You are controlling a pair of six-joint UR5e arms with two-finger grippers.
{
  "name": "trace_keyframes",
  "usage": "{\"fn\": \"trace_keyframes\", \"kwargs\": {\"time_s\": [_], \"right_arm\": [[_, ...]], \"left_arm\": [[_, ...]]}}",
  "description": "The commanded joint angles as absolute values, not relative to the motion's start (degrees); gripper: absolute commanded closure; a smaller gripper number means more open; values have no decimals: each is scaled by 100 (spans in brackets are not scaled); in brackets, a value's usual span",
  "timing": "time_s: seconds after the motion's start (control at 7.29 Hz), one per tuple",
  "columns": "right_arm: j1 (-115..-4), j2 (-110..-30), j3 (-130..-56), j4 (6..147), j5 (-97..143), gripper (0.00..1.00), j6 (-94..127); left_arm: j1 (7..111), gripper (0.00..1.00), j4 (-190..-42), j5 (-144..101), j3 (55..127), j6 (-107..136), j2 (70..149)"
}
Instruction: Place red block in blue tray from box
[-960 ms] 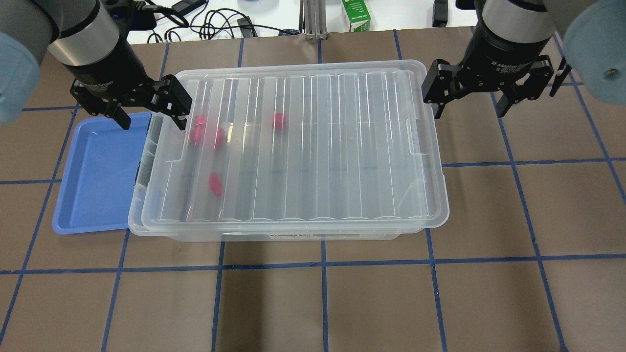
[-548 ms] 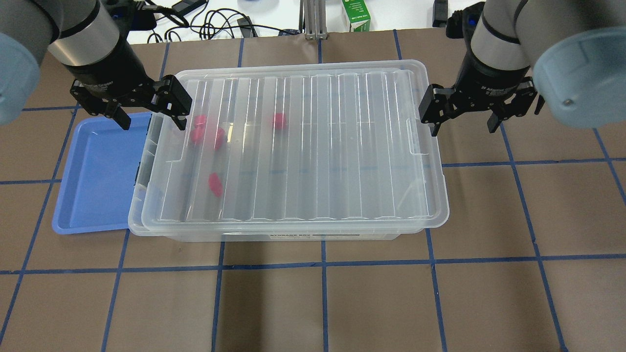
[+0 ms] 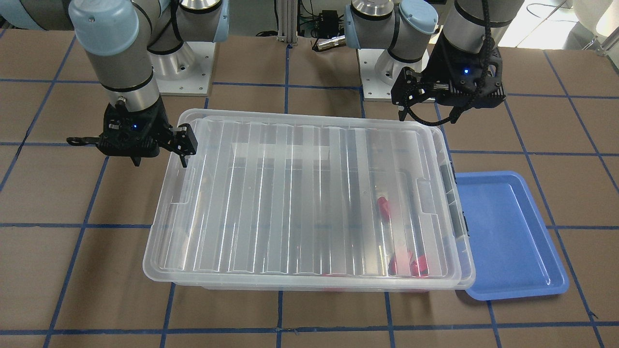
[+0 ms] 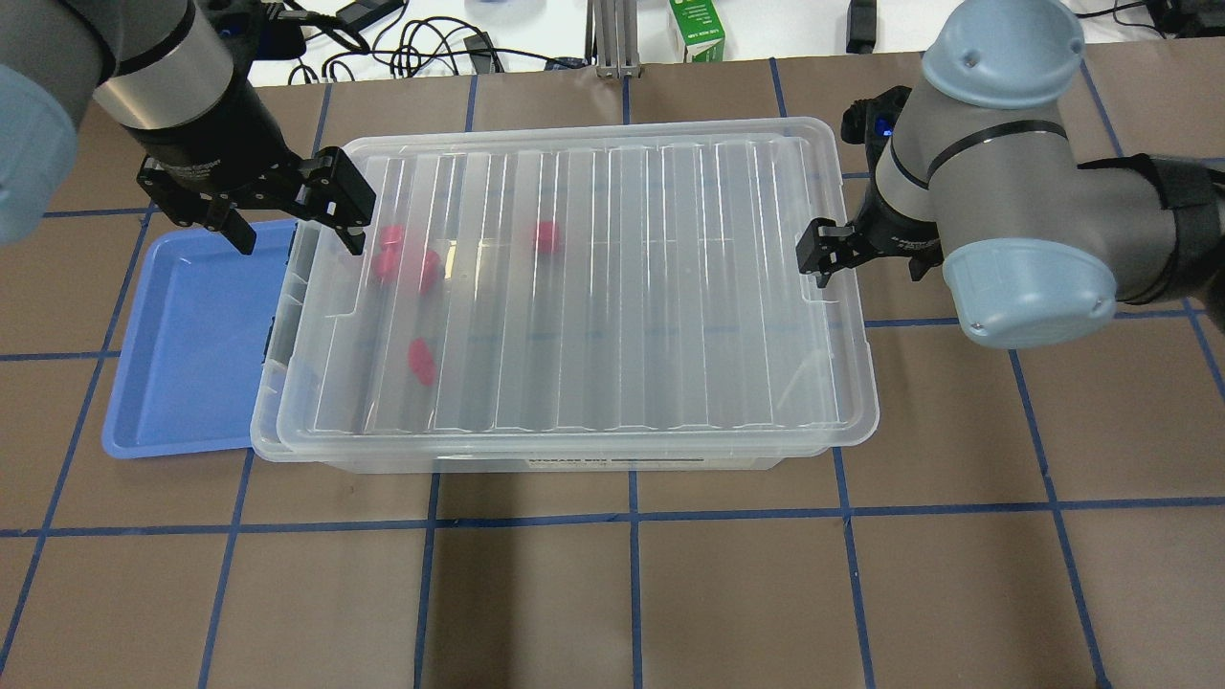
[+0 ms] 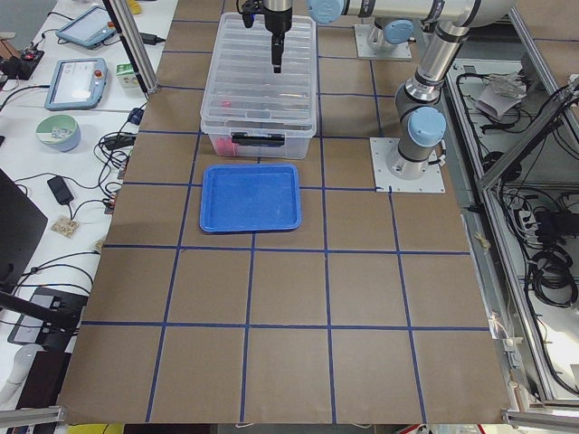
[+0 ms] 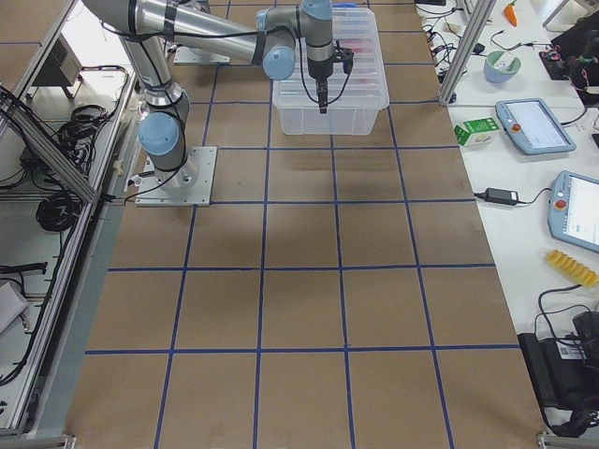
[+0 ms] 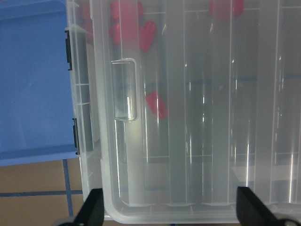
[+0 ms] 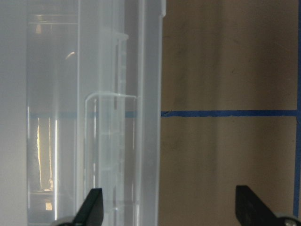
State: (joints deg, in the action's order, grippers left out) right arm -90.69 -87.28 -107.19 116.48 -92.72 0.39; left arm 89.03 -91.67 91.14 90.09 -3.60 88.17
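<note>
The box (image 4: 612,287), a clear bin with its ribbed lid on, sits mid-table. Several red blocks show through the lid near its left end, one (image 4: 421,359) apart from the rest and one (image 4: 545,236) farther right. They also show in the left wrist view (image 7: 156,103). The blue tray (image 4: 191,335) lies empty against the box's left end. My left gripper (image 4: 299,239) is open and empty above the box's far left corner, straddling the lid edge. My right gripper (image 4: 866,263) is open and empty at the box's right edge; the right wrist view shows the lid rim (image 8: 141,94) below it.
A green carton (image 4: 697,29) and cables (image 4: 421,43) lie beyond the table's far edge. Blue tape lines grid the brown table (image 4: 632,593). The two arm bases (image 3: 382,72) stand behind the box in the front-facing view.
My right arm has come down at the box's right edge, its gripper moving only slightly sideways. The left gripper, the box and the blocks have not moved.
</note>
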Motion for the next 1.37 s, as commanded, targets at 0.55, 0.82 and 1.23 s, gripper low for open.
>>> {"fn": "trace_keyframes", "kwargs": {"time_s": [0.55,0.82,1.23], "right_arm": [[-8930,-8244,-10397,11575,-9648,0,-263],[-8738,-8244,-10424,11567,-9913,0,-920],[-8175,-8297,-10397,11198,-9984,0,-976]], "left_arm": [[8903,0,-9167,9114,9009,-360,8815],[8903,0,-9167,9114,9009,-352,8815],[8903,0,-9167,9114,9009,-360,8815]]}}
